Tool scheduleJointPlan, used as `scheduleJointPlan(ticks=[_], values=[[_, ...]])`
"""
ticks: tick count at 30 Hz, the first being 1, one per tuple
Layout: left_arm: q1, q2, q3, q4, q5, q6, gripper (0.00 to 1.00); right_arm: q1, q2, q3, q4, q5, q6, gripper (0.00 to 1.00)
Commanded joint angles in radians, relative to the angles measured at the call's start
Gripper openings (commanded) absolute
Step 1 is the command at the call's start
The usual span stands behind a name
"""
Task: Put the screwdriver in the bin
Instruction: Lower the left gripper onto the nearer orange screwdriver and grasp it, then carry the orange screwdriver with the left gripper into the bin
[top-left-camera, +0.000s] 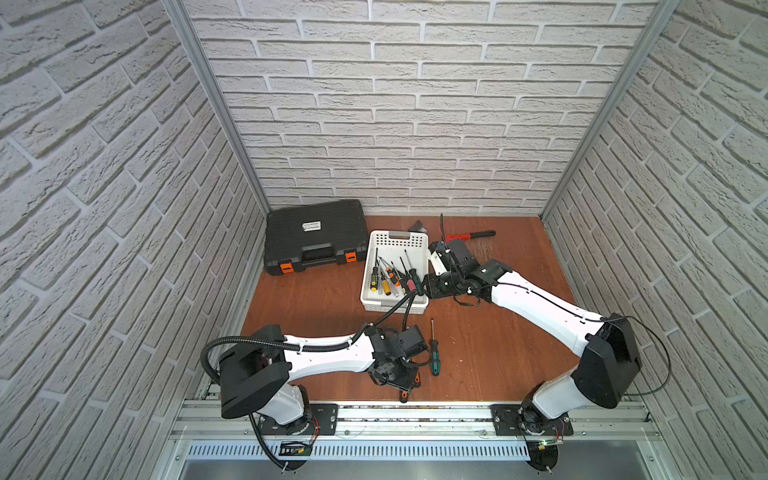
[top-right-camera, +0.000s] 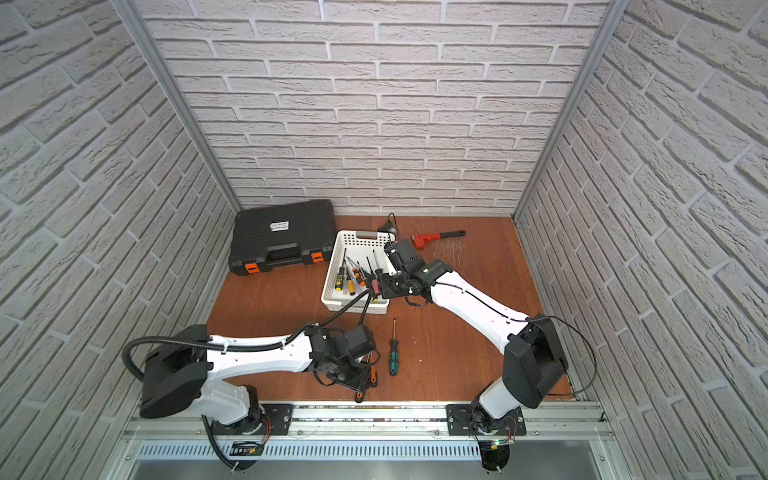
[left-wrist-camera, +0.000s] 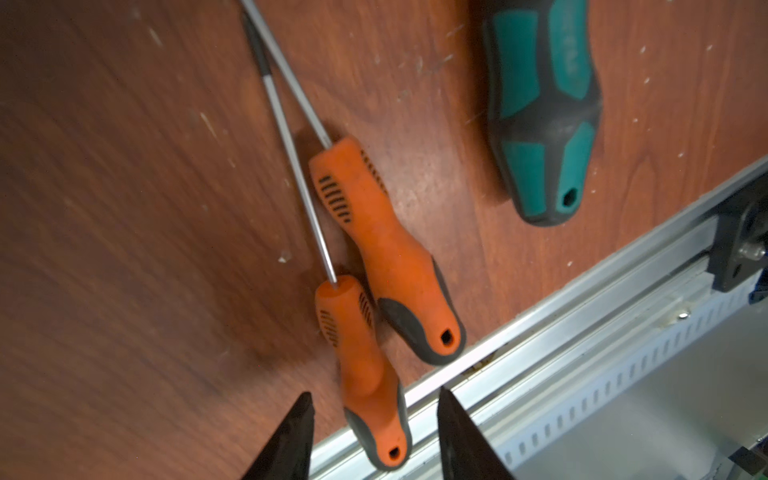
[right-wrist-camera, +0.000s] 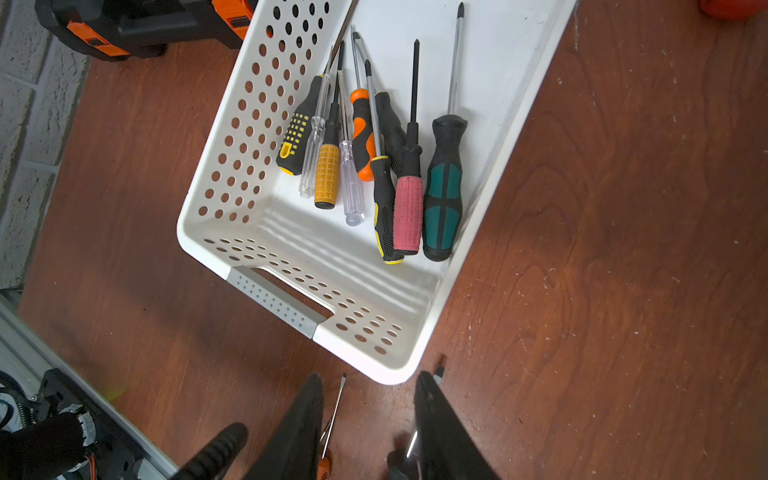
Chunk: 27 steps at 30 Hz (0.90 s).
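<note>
Nearest the camera, an aluminium rail (top-left-camera: 415, 415) runs along the bottom of the frame in both top views and carries the bases of both arms. Beyond it the reddish wooden table (top-left-camera: 498, 353) fills the lower middle of the frame. At the table's upper left sits the black case (top-left-camera: 316, 237), shut, its orange latches facing the camera. Just right of it, near the centre of the frame, stands the white bin (top-left-camera: 374, 305). It holds a heap of screwdrivers (right-wrist-camera: 374, 158), bunched with their handles toward its lower end. The right gripper (right-wrist-camera: 370, 376) hovers above the bin's lower right corner, and the right wrist view shows its fingers apart with nothing between them. A red wrench (top-left-camera: 469, 235) lies up and to the right of the bin, apart from it. Below the bin, at lower centre, a green screwdriver (top-left-camera: 434, 359) lies on the bare wood with its tip pointing up the frame. Just left of it, partly under the left arm, lie two more with their handles touching. These are the farther orange screwdriver (left-wrist-camera: 390, 257) and the nearer orange screwdriver (left-wrist-camera: 365, 365), whose butt lies at the table's edge by the rail. The left gripper (left-wrist-camera: 374, 395) straddles that nearer handle, its fingers spread with a gap on either side, not clamped on it
</note>
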Motion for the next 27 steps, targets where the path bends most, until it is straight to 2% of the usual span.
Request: scheduleJointPlan(ticks=[1,16,20,24,27], values=[[-0.009,0.021,0.029,-0.040,-0.007,0.009,0.49,0.003,-0.062,-0.003,0.005,0.031,0.006,0.39],[-0.035,0.110,0.031,-0.074,-0.036,-0.029,0.43,-0.002,-0.109,-0.063,0.018,0.061,0.011,0.39],[-0.037,0.098,0.018,-0.073,-0.054,-0.050,0.31,-0.004,-0.111,-0.073,0.029,0.062,0.014,0.39],[-0.037,0.074,0.014,-0.101,-0.093,-0.070,0.10,-0.005,-0.109,-0.067,0.034,0.054,0.011,0.39],[-0.041,0.014,-0.001,-0.138,-0.154,-0.124,0.05,-0.005,-0.116,-0.067,0.040,0.056,0.014,0.39]])
